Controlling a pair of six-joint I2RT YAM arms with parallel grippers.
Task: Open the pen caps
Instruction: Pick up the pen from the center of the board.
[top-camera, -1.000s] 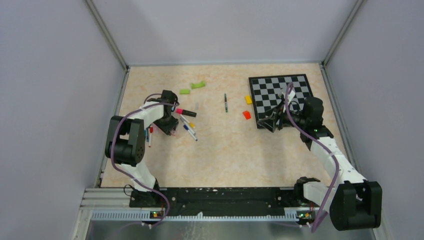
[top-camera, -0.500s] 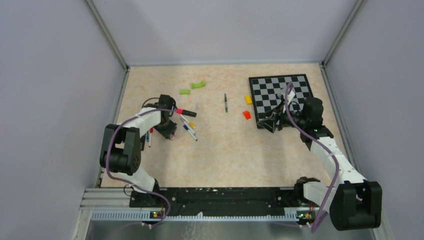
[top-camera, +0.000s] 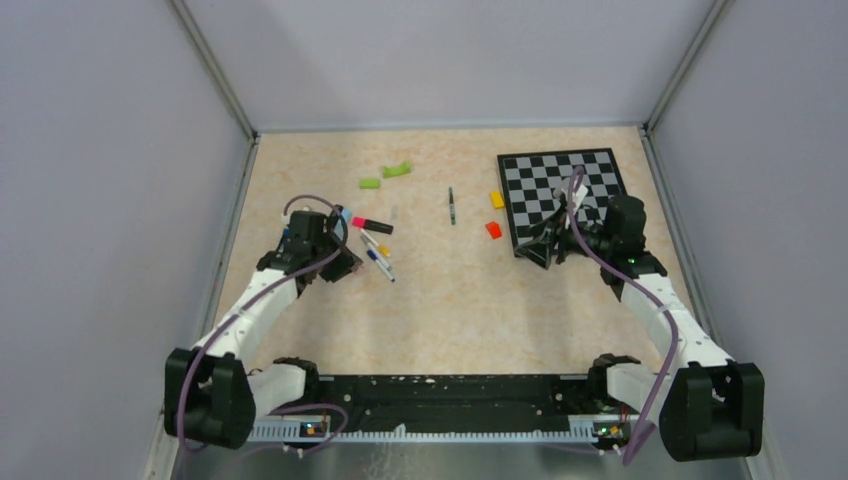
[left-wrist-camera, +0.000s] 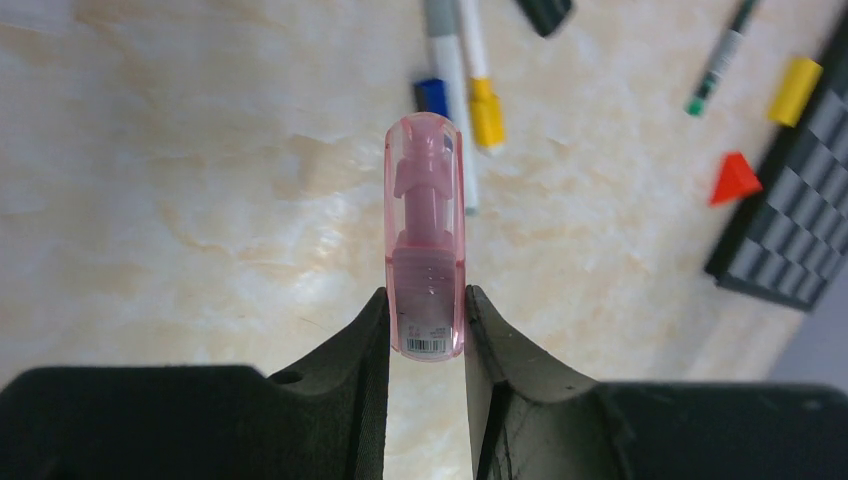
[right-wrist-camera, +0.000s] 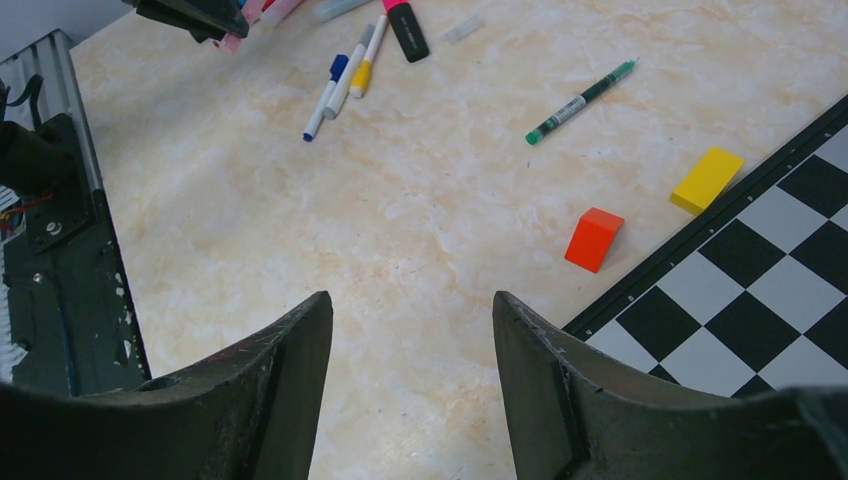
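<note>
As the top camera looks down on the table, my left gripper hangs over its left side, just beside a loose cluster of pens. My right gripper hovers at the near-left corner of the chessboard. A thin green pen lies alone mid-table, well apart from the cluster. A yellow block and an orange block sit between it and the board.

In my left wrist view, my fingers are pinched narrow on the lower end of a pink pen, which I hold above the table. Its see-through pink cap is on, with the nib showing inside. Beyond it on the table lie three pens side by side, one with a blue cap, one with a grey cap and one with a yellow cap.

In my right wrist view, my jaws stand wide with nothing between them, above bare table just off the board's edge. The three capped pens lie well ahead of me, with the green pen off to their right.
</note>
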